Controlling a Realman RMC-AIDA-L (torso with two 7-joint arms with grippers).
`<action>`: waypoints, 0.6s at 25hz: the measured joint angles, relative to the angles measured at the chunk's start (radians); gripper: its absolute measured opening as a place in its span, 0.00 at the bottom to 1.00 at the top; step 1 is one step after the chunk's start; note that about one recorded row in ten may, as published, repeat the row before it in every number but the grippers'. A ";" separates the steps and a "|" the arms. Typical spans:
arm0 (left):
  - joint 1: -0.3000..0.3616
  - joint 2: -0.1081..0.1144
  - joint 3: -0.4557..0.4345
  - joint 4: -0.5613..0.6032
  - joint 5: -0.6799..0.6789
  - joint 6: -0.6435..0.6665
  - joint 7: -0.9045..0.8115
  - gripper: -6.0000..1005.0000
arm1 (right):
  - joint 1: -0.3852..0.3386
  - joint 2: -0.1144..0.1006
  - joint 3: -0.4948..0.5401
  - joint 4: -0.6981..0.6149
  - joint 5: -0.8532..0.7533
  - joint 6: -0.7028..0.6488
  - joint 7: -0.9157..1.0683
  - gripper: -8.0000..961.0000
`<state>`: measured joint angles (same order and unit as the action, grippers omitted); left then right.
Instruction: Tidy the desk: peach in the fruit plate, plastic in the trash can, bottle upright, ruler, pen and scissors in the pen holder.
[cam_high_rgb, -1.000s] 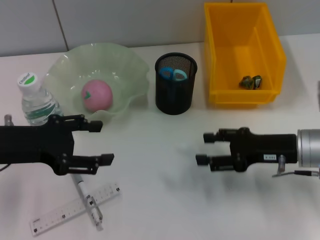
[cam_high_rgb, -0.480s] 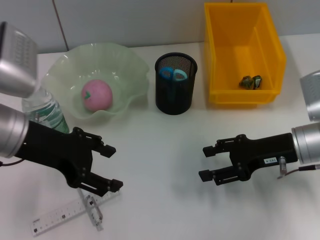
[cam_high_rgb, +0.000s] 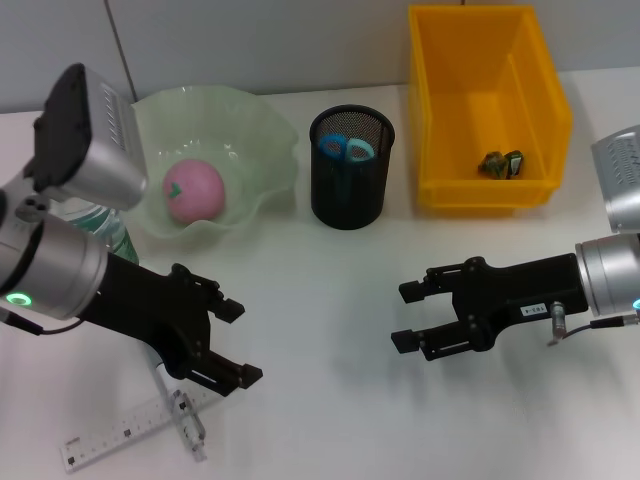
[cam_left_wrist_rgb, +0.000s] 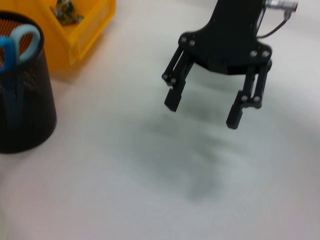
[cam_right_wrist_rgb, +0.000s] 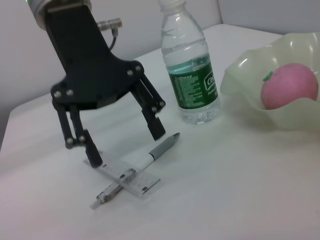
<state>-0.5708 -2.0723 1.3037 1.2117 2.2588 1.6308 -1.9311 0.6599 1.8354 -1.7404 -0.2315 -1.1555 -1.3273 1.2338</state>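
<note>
A grey pen (cam_right_wrist_rgb: 135, 170) lay crossed over a clear ruler (cam_right_wrist_rgb: 127, 176) on the white desk (cam_high_rgb: 330, 420), well in front of the black mesh pen holder (cam_high_rgb: 351, 168) and toward the robot's left. The left gripper (cam_high_rgb: 228, 342) hovered just above them, fingers spread wide, apparently lined up to pick one up. Blue-handled scissors (cam_high_rgb: 345, 148) already stood in the pen holder. Left of it, the pink peach (cam_high_rgb: 193, 190) sat in the green fruit plate (cam_high_rgb: 260, 130), with the bottle (cam_right_wrist_rgb: 190, 70) upright beyond. Right of it, the yellow trash can (cam_high_rgb: 545, 110) held the crumpled plastic (cam_high_rgb: 501, 163). The right gripper (cam_high_rgb: 425, 315), also open and empty, hung in front of the trash can.
</note>
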 joint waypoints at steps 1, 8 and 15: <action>0.002 0.000 0.012 0.000 0.002 -0.010 -0.007 0.81 | 0.002 0.000 0.000 0.000 0.000 0.000 0.000 0.79; 0.018 -0.001 0.117 -0.012 0.035 -0.092 -0.077 0.81 | 0.011 -0.002 0.001 0.000 -0.020 0.002 -0.001 0.79; 0.036 -0.002 0.157 -0.013 0.045 -0.126 -0.097 0.81 | 0.010 -0.002 0.002 -0.019 -0.042 0.022 -0.004 0.79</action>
<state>-0.5345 -2.0741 1.4609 1.1987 2.3042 1.5044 -2.0280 0.6695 1.8330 -1.7388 -0.2501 -1.1979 -1.3056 1.2298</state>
